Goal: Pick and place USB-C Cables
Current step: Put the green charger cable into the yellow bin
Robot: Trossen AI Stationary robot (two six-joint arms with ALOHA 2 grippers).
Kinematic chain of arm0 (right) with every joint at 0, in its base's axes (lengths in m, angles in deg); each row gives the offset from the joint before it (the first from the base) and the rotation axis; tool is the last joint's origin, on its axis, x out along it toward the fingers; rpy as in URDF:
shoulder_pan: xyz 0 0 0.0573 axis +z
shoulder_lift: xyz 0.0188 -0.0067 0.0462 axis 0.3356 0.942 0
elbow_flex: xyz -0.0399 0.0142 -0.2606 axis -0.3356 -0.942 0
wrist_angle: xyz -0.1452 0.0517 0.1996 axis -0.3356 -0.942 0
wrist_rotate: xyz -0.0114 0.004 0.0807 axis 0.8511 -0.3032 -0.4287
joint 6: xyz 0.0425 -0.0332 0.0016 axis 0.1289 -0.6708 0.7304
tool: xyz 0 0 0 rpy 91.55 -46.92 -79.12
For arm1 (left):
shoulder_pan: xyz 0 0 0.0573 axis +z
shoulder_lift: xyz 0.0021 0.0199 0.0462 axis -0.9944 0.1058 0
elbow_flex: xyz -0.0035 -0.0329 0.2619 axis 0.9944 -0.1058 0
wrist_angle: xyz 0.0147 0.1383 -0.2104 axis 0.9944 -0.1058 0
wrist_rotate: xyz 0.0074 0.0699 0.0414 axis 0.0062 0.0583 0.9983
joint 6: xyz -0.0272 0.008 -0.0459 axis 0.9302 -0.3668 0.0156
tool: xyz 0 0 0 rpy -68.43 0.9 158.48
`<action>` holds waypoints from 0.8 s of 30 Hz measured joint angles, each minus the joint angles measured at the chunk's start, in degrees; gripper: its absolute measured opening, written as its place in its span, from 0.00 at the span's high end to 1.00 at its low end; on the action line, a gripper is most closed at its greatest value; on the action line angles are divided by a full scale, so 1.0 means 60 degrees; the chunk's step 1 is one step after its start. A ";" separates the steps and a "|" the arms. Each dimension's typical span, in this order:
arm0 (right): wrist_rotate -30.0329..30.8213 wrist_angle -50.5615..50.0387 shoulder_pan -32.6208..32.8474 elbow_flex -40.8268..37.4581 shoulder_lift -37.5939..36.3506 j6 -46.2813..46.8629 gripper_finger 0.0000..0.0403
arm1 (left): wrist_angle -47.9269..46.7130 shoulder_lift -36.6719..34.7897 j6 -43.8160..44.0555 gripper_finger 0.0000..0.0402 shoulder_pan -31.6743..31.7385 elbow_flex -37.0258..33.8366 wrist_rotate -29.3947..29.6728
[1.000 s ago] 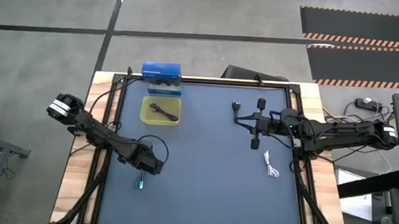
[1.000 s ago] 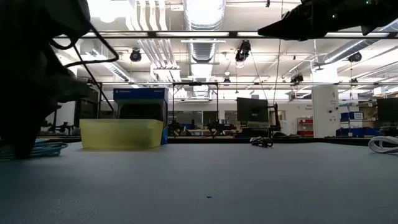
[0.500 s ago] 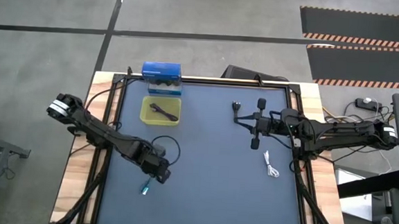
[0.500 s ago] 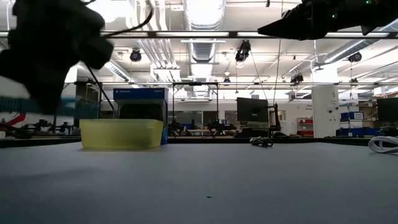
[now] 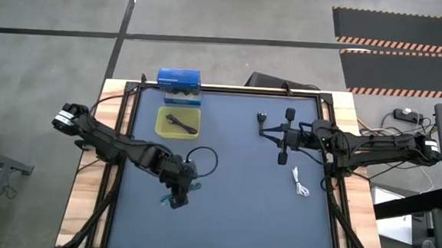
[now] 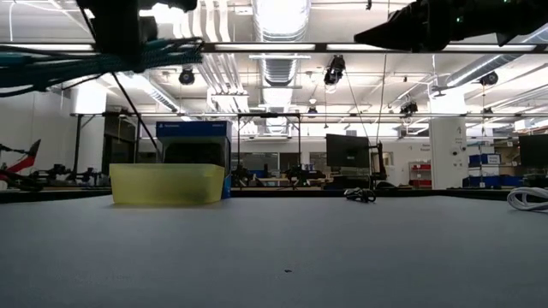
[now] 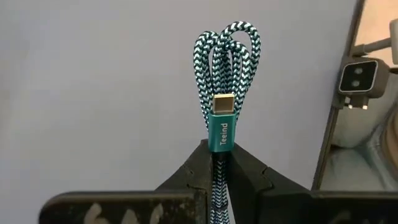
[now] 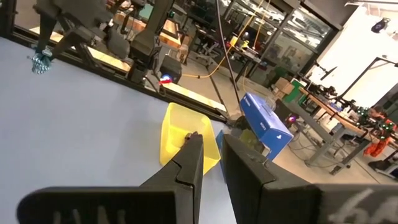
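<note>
Left gripper [image 5: 179,198] is moving right along the near part of the surface [image 5: 231,217] versus 1 s ago, lifting the teal cable [image 7: 222,112] clear; in the low view the cable [image 6: 51,68] is now hanging high above the surface instead of lying on it. Left gripper [image 7: 217,158] is pinching the teal cable just below its connector, loops sticking out past the fingertips. In the high view the teal cable [image 5: 194,188] is showing at the gripper, well in front of the yellow bin [image 5: 177,132].

Purple cable [image 5: 179,123] is lying inside the yellow bin. Blue box [image 5: 179,79] is sitting just behind the bin at the far edge. Black cable [image 5: 262,121] is lying on the surface at far centre, near the right arm. White cable [image 5: 300,183] is lying on the right side of the surface, nearer than the right gripper [image 5: 284,135].

Right gripper is hovering over the far right-centre area, unchanged, fingers [image 8: 189,163] parted by a narrow gap, holding nothing.
</note>
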 joint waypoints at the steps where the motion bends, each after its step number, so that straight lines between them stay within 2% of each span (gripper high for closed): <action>1: 0.0000 0.0034 0.0000 0.0000 0.0000 0.0005 0.87 | -0.0052 0.0000 -0.0227 0.96 0.0090 0.0100 0.0006; 10: -0.0004 0.0357 0.0000 0.0007 0.0001 0.0208 0.87 | -0.1897 -0.0007 -0.1898 0.96 0.0614 0.1078 0.0062; 15: -0.0007 0.0489 0.0000 0.0007 0.0007 0.0299 0.87 | -0.3068 -0.0011 -0.2943 0.96 0.0987 0.1586 0.0552; 24: -0.0011 0.0429 0.0000 0.0007 0.0007 0.0411 0.87 | -0.3791 -0.0015 -0.4835 0.96 0.2032 0.1602 0.0942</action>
